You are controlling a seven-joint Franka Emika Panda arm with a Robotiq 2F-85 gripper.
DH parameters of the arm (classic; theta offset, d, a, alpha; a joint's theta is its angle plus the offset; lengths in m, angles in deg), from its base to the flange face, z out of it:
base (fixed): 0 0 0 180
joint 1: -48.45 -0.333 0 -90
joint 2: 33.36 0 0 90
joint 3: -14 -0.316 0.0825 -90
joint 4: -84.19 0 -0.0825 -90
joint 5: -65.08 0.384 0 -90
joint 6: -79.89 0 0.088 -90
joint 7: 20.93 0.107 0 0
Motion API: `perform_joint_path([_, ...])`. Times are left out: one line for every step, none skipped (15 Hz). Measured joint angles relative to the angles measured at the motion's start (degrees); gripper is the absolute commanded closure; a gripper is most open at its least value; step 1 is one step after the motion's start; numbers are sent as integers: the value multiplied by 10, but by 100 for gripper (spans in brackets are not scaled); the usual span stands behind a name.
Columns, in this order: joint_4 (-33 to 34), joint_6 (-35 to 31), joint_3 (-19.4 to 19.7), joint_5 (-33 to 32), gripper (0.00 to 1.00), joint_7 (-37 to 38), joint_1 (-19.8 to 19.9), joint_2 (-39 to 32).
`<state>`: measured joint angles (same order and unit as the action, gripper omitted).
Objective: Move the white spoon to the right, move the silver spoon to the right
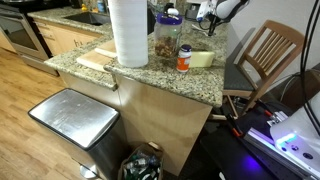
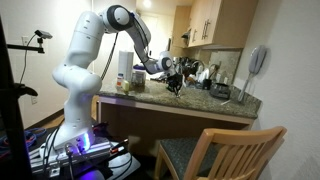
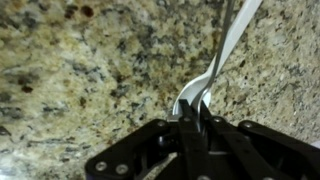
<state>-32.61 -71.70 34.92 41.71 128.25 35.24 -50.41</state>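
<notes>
"Granite tops the bench [image 1: 195, 82] in an exterior view, operator. On it you have a paper towel roll [image 1: 130, 30] standing upright near the edge, a glass jar [image 1: 168, 35] just beside it and a small orange bottle [image 1: 184, 58] in front of the jar."

"Your arm [image 1: 228, 8] comes in at the top edge of that same view, behind the jar, but its working end is too small there for you to judge. A metal bin [image 1: 75, 115] stands on the floor against the bench, and a wooden chair [image 1: 268, 50] is off to one side."

"In an exterior view your gripper [image 2: 176, 86] points down at the bench top, low over it, near the clutter along the wall."

"From that far out you can't tell whether it touches the stone."

"Your wrist view settles the grip. The jaws are clenched on the silver spoon, over the bowl end of the white one. Its handle runs up and to the right, away from the gripper, over the speckled stone."

"From there you can't tell whether the silver spoon rests on the bench or hangs just above it."
</notes>
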Motion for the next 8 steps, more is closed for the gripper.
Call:
perform_joint_path([0,-1,6,2,98,0,-10,0])
perform_joint_path([1,-2,19,4,98,1,-25,0])
perform_joint_path([3,-4,38,5,98,1,-43,0])
perform_joint_path([6,-8,64,6,98,1,-65,1])
perform_joint_path([10,-12,96,9,98,1,-91,0])
perform_joint_path([14,-14,128,13,98,1,-117,0])
perform_joint_path([18,-14,160,18,98,0,-142,0])
perform_joint_path([20,-14,189,24,98,0,-166,0])
